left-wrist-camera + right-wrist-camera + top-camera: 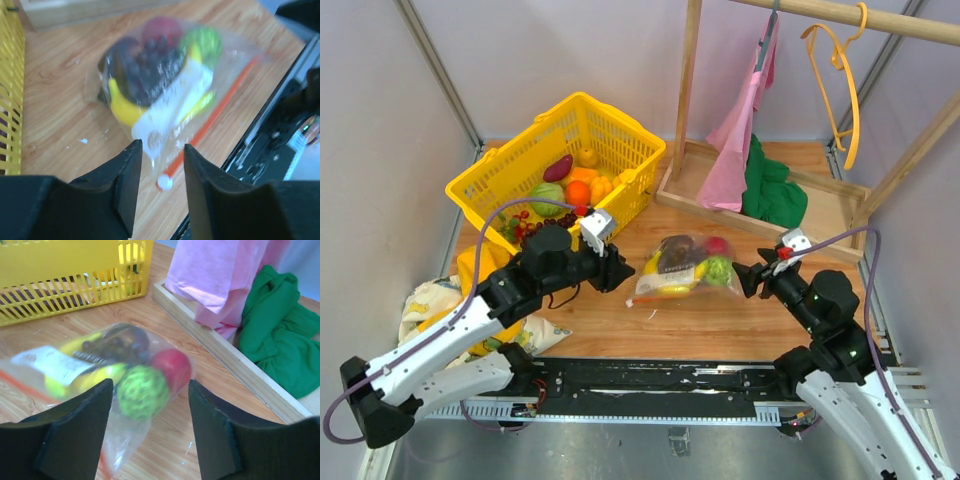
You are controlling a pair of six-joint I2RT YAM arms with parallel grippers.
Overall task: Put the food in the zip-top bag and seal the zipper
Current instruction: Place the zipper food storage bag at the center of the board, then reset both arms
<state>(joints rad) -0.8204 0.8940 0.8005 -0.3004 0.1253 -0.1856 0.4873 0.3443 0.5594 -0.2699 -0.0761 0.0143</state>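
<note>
Table (610, 335): wooden, with both arms reaching in from the near edge.

Yellow basket (632, 152): at far left, close behind the left arm. Loose food (576, 186) lies in it: orange, green and purple pieces.

Zip-top bag (685, 268): in mid-air above mid-table, directly between the two arms. It holds bananas, grapes, a red piece and a green knobbly one. A white label faces up.

Left end effector (617, 268): fingers spread and holding nothing, well above the table and pointed rightward at the bag's left end. In the wrist view the bag's corner sits just beyond the fingertips.

Right end effector (748, 278): fingers spread wider, also empty, facing the bag's right end, where the green and red pieces lie.

Zipper (215, 112): the red strip lies along the bag's near edge. Its long axis runs left to right, from one arm toward the other. I cannot tell whether it is sealed along its length.

White slider tab (163, 182): at the strip's left end, just ahead of the left fingers. It appears to lie in line with the gap between them, not gripped.

Judgement: the left arm is clearly nearer the tab. Any pull along the strip would travel rightward, so the right arm is the one placed to hold the far end steady.
</note>
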